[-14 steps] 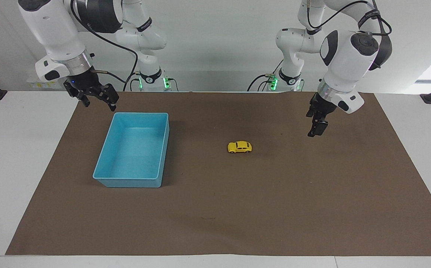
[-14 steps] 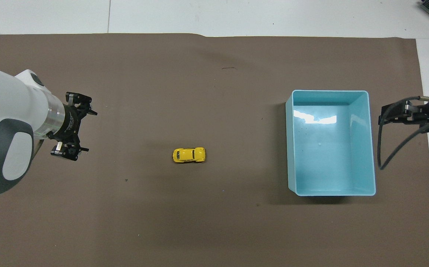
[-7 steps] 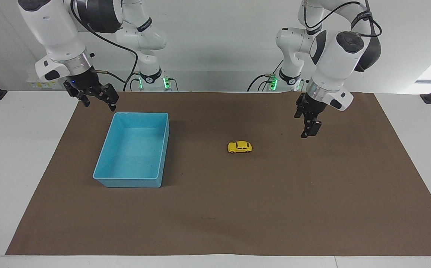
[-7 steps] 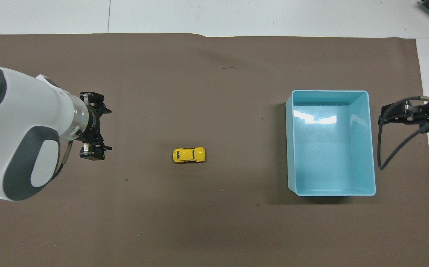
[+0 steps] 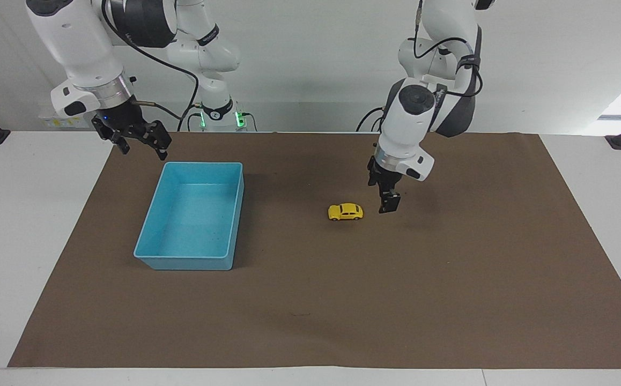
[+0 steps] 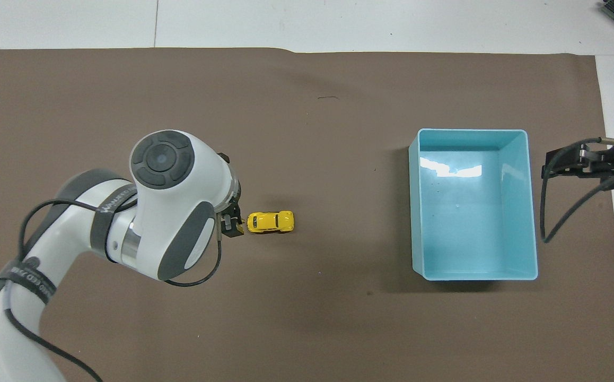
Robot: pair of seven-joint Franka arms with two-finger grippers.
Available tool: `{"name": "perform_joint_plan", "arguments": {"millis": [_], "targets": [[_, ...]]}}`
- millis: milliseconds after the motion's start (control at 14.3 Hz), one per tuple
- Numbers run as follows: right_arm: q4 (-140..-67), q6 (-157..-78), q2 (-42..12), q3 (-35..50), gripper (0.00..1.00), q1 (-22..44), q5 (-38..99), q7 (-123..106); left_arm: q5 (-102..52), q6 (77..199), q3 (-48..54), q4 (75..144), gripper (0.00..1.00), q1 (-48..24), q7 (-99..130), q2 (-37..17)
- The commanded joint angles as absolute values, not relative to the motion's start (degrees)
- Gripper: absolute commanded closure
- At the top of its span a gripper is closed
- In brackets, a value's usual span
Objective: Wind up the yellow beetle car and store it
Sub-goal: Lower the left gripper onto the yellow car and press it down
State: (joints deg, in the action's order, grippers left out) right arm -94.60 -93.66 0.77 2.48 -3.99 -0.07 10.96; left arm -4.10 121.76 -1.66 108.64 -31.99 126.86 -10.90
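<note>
Left tool point(image 5: 387, 206) swung in beside yellow beetle car point(image 5: 345, 212), pointing down, opening unclear, holding nothing.

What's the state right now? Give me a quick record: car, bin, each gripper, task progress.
car: yellow, on its wheels on the brown mat, mid-table
bin: light blue, empty, toward the right arm's end of the table
left gripper: well above the table beside the car, not touching it
right gripper: open, waiting over the mat by the bin's outer long side
progress: car not yet grasped, not in the bin
</note>
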Motion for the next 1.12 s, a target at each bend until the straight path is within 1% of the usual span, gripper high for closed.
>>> {"name": "perform_joint_plan", "arguments": {"millis": [0,140,280,351,491,561,771,841,982,1052], "targets": [[-95.7,-94.4,1.8,2.6,0.0,-4.2,-0.1,10.3,-6.3,127.1,-2.7,110.6,0.0,-34.7,128.1,-12.4],[-95.7,-94.4,1.8,2.6,0.0,-4.2,-0.1,10.3,-6.3,130.2,-2.7,112.7,0.0,-36.0,129.0,-12.6],[-95.7,-94.4,1.7,2.6,0.0,-4.2,-0.1,10.3,-6.3,133.1,-2.8,116.2,0.0,-37.5,129.7,-12.3],[-95.7,-94.4,1.8,2.6,0.0,-4.2,-0.1,10.3,-6.3,133.7,-2.8,116.8,0.0,-38.1,129.7,-12.4],[-95.7,-94.4,1.8,2.6,0.0,-4.2,-0.1,10.3,-6.3,135.0,-2.8,116.7,0.0,-39.1,129.7,-14.9],[-95.7,-94.4,1.8,2.6,0.0,-4.2,-0.1,10.3,-6.3,135.2,-2.8,116.7,0.0,-39.6,129.7,-15.4],[-95.7,-94.4,1.8,2.6,0.0,-4.2,-0.1,10.3,-6.3,135.3,-2.8,117.8,0.0,-39.6,129.6,-15.2],[-95.7,-94.4,1.8,2.6,0.0,-4.2,-0.1,10.3,-6.3,135.4,-2.8,118.2,0.08,-39.6,129.5,-15.0],[-95.7,-94.4,1.8,2.6,0.0,-4.2,-0.1,10.3,-6.3,135.4,-2.8,118.2,0.69,-39.2,128.4,-15.0],[-95.7,-94.4,1.8,2.6,0.0,-4.2,-0.1,10.3,-6.3,135.4,-2.8,118.2,0.96,-39.0,127.8,-15.1]]}}
